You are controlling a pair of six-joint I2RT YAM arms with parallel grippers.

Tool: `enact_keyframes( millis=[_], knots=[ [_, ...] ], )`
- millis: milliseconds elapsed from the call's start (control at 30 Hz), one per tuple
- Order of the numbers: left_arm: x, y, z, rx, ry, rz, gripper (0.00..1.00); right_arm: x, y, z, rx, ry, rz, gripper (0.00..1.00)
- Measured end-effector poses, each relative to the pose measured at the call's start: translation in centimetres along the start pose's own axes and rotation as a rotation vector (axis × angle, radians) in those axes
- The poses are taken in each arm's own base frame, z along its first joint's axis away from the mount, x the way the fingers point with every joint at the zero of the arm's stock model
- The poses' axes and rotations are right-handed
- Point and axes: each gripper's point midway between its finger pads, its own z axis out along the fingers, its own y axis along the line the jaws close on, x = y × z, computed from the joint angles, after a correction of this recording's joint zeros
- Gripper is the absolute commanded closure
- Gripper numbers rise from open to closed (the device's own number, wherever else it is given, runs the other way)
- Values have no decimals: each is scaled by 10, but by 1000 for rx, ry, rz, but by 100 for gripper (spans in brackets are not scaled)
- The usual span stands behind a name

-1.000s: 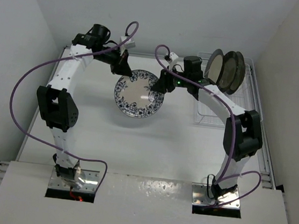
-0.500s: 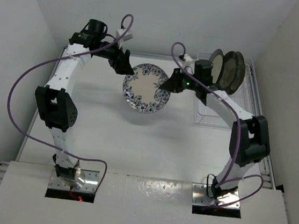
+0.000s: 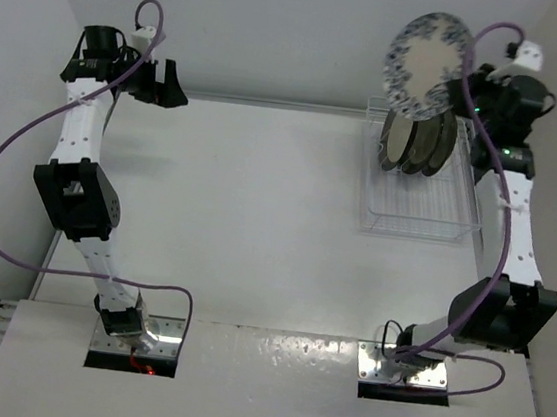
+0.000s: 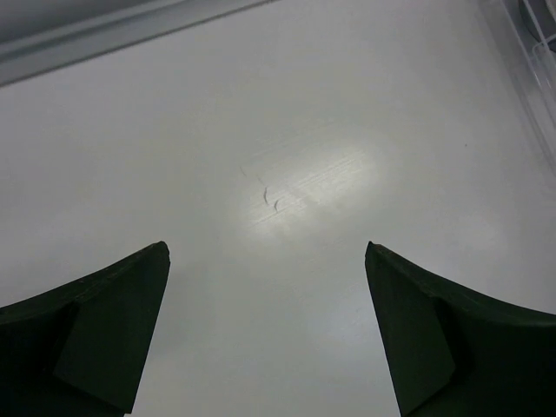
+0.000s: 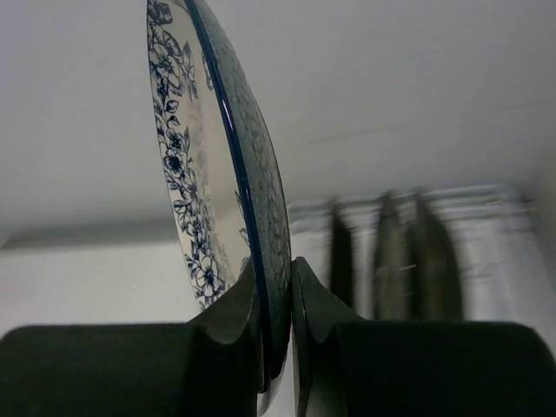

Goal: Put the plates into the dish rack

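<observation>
My right tool (image 5: 276, 271) is pinching the blue-flowered plate (image 3: 428, 63) by its rim, one finger pressed on each face. On the overhead camera, I see the plate held on edge, raised above the far end of the dish rack (image 3: 420, 225). Three dark-rimmed plates (image 3: 417, 142) stand upright side by side in the rack's far slots, just below the held plate. The rack sits on the right side of the worktop (image 3: 257, 216). My left tool (image 4: 265, 252) is spread wide, hanging over the far left corner of the worktop, well apart from the rack.
</observation>
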Motion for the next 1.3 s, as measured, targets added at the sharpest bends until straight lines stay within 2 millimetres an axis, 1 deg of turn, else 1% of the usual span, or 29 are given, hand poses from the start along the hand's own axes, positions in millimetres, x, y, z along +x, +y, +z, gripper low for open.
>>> enact_keyframes(
  millis=[67, 133, 200, 267, 333, 400, 467, 533, 600, 667, 800, 900, 1033, 1300],
  knots=[
    [14, 1, 5, 9, 29, -34, 0, -37, -40, -11, 133, -91, -25, 100],
    [23, -3, 8, 24, 49, -53, 0, -66, -84, -28, 286, -170, -60, 100],
    [26, -6, 10, 37, 55, -60, 0, -83, -114, -43, 407, -213, -106, 100],
    [26, -8, 11, 48, 53, -61, 0, -91, -134, -53, 498, -229, -151, 100],
    [26, -9, 12, 54, 51, -63, 0, -95, -146, -59, 558, -226, -203, 100],
    [29, -9, 12, 58, 55, -70, 0, -95, -154, -61, 590, -212, -265, 100],
    [34, -10, 14, 62, 65, -80, 0, -93, -161, -58, 605, -191, -332, 100],
    [41, -9, 17, 65, 78, -92, 0, -86, -167, -53, 610, -164, -382, 100],
    [48, -10, 18, 68, 91, -103, 0, -73, -174, -47, 612, -125, -417, 100],
    [51, -10, 19, 70, 99, -110, 0, -54, -182, -42, 614, -78, -432, 100],
    [52, -10, 19, 71, 99, -113, 0, -16, -197, -32, 613, 26, -446, 100],
    [52, -11, 18, 71, 98, -113, 0, 7, -204, -24, 618, 84, -445, 100],
    [52, -13, 20, 75, 99, -110, 0, 33, -206, -20, 634, 145, -440, 100],
    [52, -13, 20, 76, 98, -109, 0, 74, -202, -17, 648, 223, -441, 100]
  ],
)
